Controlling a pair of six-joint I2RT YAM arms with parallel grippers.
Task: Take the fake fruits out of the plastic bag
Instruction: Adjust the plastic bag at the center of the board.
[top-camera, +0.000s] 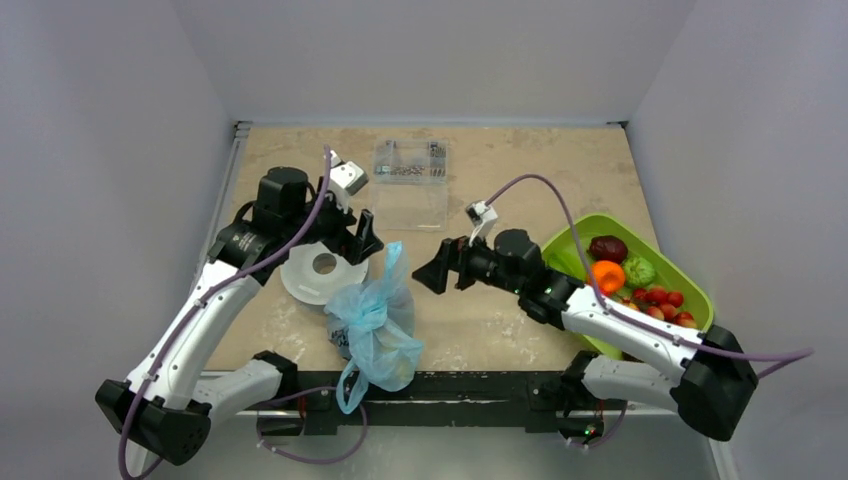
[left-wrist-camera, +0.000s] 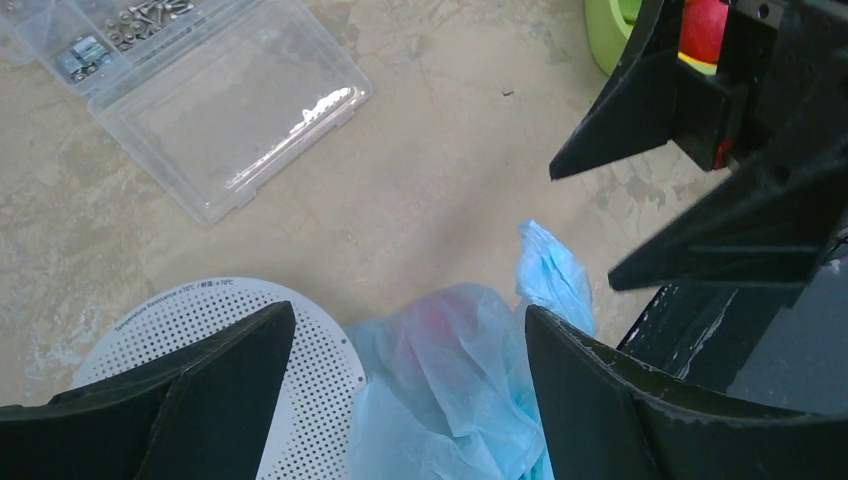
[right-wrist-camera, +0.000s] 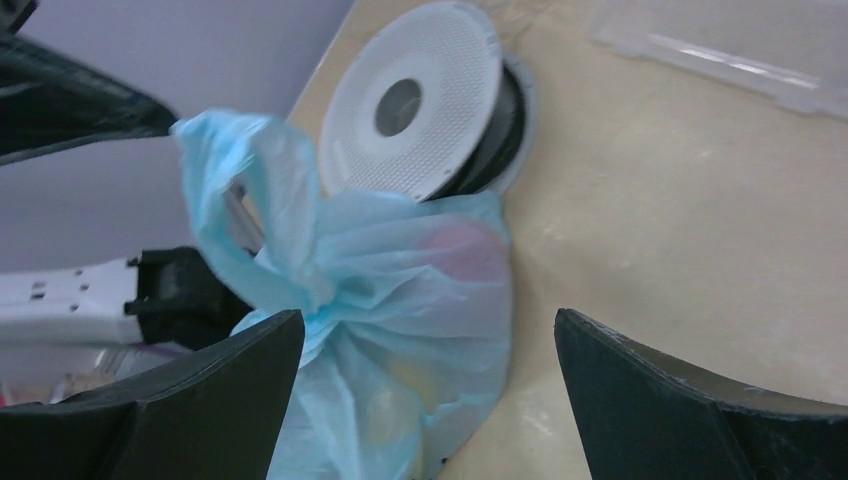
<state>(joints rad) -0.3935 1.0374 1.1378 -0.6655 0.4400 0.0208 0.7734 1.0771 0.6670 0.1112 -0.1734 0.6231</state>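
Note:
The light-blue plastic bag (top-camera: 378, 325) sits tied at the near middle of the table, its knot pointing up. Faint pink and yellow shapes show through it in the right wrist view (right-wrist-camera: 400, 300). My left gripper (top-camera: 365, 235) is open and empty just behind the bag, with the bag (left-wrist-camera: 460, 380) below its jaws (left-wrist-camera: 410, 310). My right gripper (top-camera: 435, 272) is open and empty to the right of the bag, facing it (right-wrist-camera: 430, 315). Several fake fruits lie in the lime-green tray (top-camera: 566, 243): a plum (top-camera: 607, 247), an orange (top-camera: 607, 276), a green piece (top-camera: 639, 269) and red ones (top-camera: 660, 298).
A white perforated disc (top-camera: 320, 272) lies touching the bag's left side, also in the left wrist view (left-wrist-camera: 310, 390). A clear hard box (top-camera: 410, 185) with small parts lies at the back middle. The bag hangs over the table's near edge.

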